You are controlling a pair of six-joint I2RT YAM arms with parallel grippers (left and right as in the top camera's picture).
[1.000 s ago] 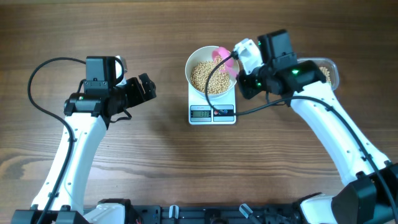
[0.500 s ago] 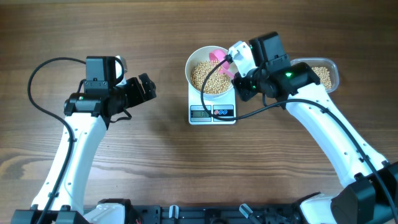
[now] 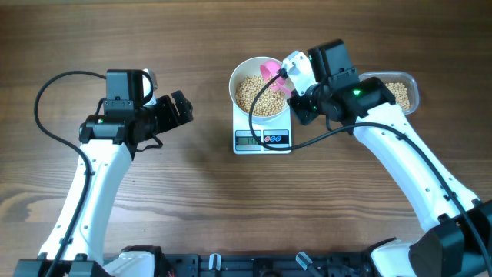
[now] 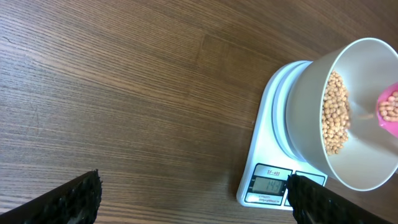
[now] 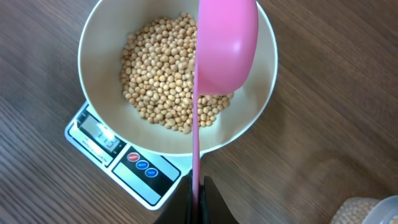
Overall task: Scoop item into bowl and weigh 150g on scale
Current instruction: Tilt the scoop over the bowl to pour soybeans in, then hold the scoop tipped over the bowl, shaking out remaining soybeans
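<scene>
The white bowl [image 3: 240,77] stands on the small white scale [image 3: 263,140] and holds a heap of tan beans [image 3: 256,96]. My right gripper [image 3: 294,94] is shut on the thin handle [image 5: 196,143] of a pink scoop [image 5: 227,43]. The scoop hangs over the bowl's right side, turned on its edge. In the left wrist view a few beans lie in the scoop [image 4: 390,112], and the scale's display [image 4: 268,185] is lit. My left gripper [image 3: 181,109] hovers open left of the scale, nothing between its fingers [image 4: 68,202].
A clear plastic tub [image 3: 400,91] with more beans sits at the right behind my right arm. Black cables loop off both arms. Bare wooden tabletop [image 4: 137,93] lies between my left gripper and the scale.
My right arm shifted left and kept the scoop in about the same place over the bowl, then held still. The left arm has not moved.
</scene>
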